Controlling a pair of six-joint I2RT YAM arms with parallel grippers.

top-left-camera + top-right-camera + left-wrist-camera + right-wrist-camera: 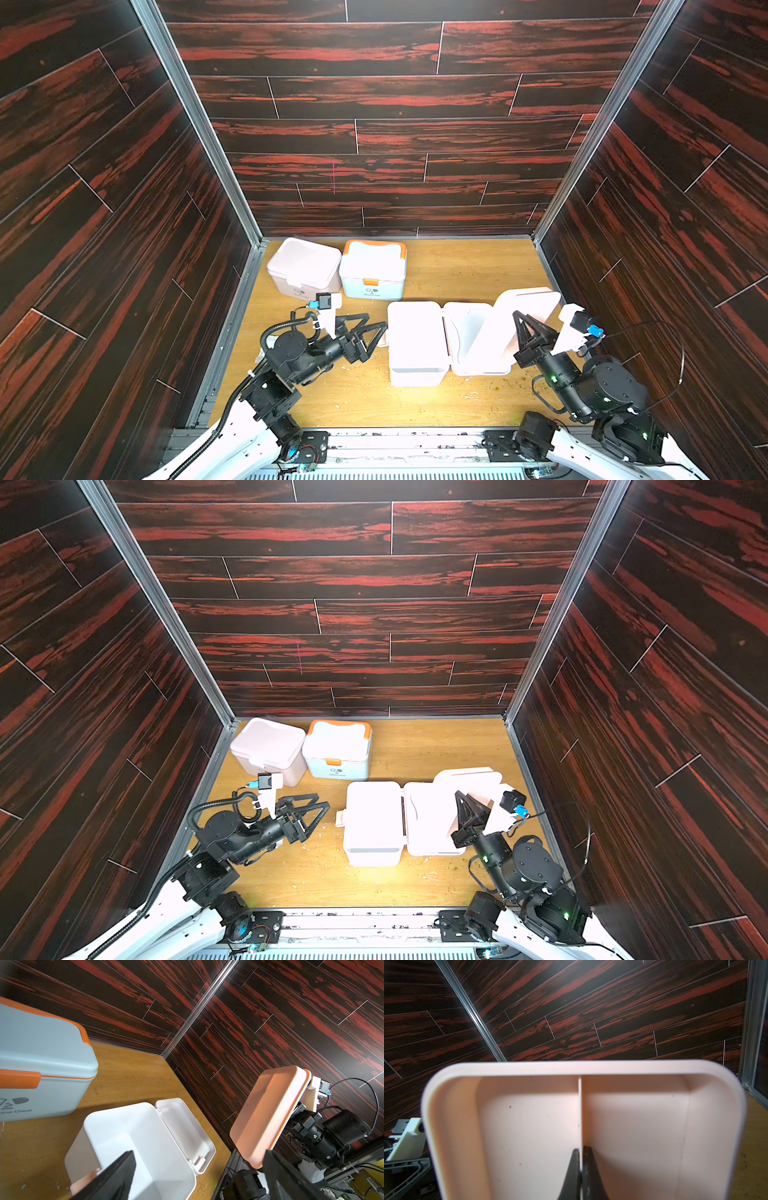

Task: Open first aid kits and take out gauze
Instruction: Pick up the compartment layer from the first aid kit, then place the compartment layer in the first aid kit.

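Now, smooth round-cornered pink plastic tray (529, 1126), thin divider (579, 1109) pinched by right gripper (580, 1150); left gripper (377, 320) agape

Far-right tabletop (469, 266) free. Far left blocked by pink kit (305, 262) & orange-trim kit (372, 266); open kit (415, 336) w/ tilted tray (536, 303) fills centre-right.

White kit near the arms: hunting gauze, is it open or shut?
Open. The white kit has its lid flipped back flat.
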